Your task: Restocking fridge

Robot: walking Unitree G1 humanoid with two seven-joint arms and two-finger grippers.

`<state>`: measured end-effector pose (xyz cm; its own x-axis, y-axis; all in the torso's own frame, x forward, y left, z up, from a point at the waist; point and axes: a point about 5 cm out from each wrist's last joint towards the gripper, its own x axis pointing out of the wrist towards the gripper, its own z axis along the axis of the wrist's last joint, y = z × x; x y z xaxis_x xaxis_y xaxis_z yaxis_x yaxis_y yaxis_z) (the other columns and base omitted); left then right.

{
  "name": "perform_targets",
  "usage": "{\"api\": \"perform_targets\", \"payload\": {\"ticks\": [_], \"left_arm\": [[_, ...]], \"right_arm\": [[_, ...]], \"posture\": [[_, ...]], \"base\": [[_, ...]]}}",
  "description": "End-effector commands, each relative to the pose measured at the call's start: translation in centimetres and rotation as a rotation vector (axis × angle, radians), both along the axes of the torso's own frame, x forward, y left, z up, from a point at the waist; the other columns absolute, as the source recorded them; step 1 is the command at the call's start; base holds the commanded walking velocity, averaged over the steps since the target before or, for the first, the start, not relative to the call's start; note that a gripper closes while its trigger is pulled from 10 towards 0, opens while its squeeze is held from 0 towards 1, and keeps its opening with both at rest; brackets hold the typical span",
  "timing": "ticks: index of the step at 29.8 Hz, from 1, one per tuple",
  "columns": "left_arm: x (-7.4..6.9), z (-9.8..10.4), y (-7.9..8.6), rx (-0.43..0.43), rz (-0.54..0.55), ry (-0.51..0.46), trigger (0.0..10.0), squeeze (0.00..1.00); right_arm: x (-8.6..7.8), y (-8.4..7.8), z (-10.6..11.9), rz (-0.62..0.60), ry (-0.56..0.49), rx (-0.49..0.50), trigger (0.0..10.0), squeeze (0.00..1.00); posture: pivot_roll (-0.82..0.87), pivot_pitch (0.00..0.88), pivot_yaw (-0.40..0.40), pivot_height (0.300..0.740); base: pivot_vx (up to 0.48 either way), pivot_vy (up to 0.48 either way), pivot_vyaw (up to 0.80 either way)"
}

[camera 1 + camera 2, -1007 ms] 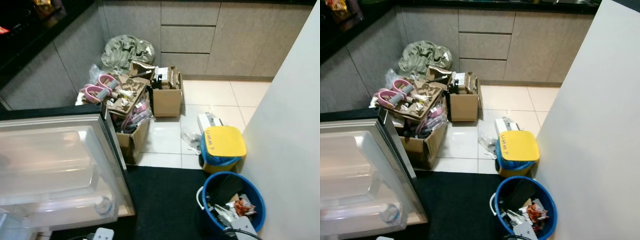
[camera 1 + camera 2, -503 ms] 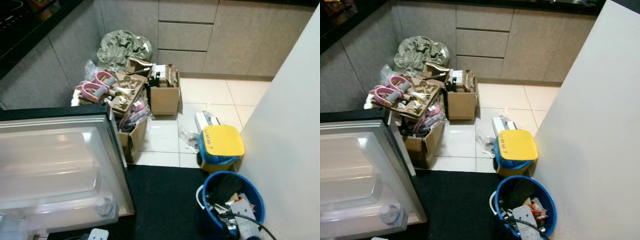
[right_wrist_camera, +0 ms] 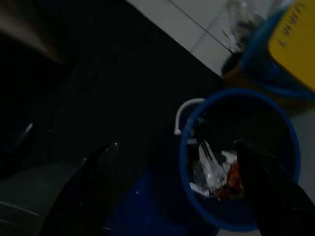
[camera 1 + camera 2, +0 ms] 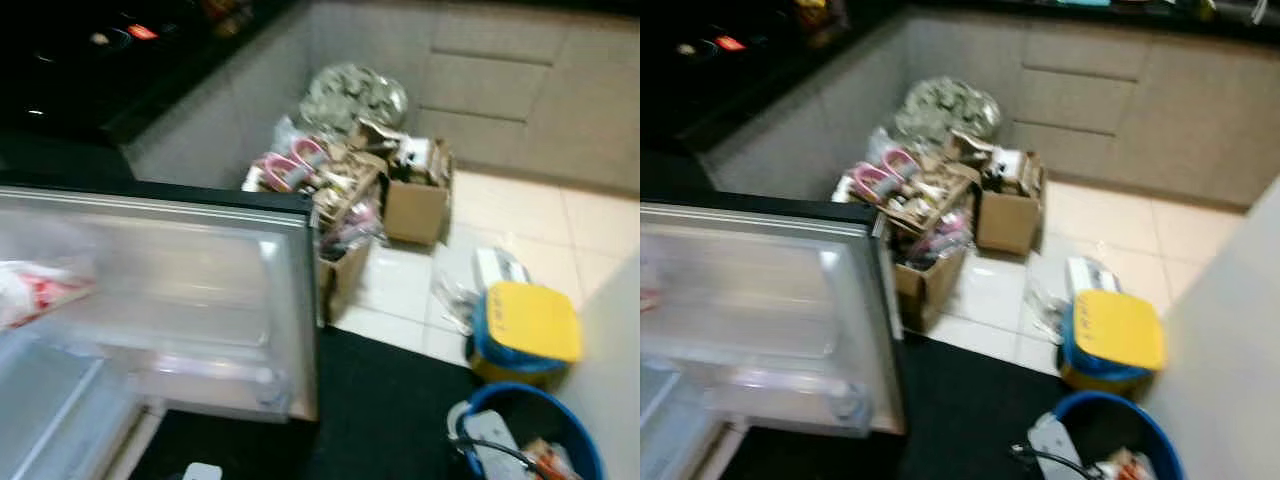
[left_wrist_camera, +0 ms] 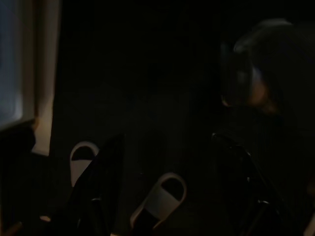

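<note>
Right gripper (image 3: 177, 191): two long black fingers (image 3: 86, 187), tapering; left gripper (image 5: 172, 196): two dark fingers (image 5: 96, 191), dimly lit.

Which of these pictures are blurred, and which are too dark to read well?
Both eye views are blurred by motion: the fridge door and boxes look smeared. The left wrist view is nearly black, with the left gripper a faint outline. The right wrist view is dim but readable: the right gripper hangs open over the blue bucket.
</note>
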<state>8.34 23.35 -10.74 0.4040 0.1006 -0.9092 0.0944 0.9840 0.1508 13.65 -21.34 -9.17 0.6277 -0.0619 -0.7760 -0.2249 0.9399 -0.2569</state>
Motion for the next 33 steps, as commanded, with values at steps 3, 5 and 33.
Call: {"api": "perform_targets", "payload": {"ticks": [3, 5, 33], "left_arm": [[-0.5, -0.1, 0.1, 0.003, -0.003, 0.023, 10.0, 0.0], [-0.5, -0.1, 0.0, 0.001, -0.004, 0.024, 10.0, 0.0], [-0.5, -0.1, 0.1, 0.004, -0.004, 0.025, 10.0, 0.0]], "right_arm": [[-0.2, -0.1, 0.0, -0.012, 0.0, -0.005, 10.0, 0.0], [-0.3, -0.2, -0.1, -0.015, 0.005, -0.009, 10.0, 0.0], [1.2, -2.8, 1.0, -0.289, -0.083, -0.038, 10.0, 0.0]], "posture": [[-0.09, 0.05, -0.047, 0.74], [-0.09, 0.049, -0.048, 0.74], [-0.09, 0.051, -0.044, 0.74]], "base": [[0.0, 0.0, 0.8], [0.0, 0.0, 0.8], [0.0, 0.0, 0.52]]}}
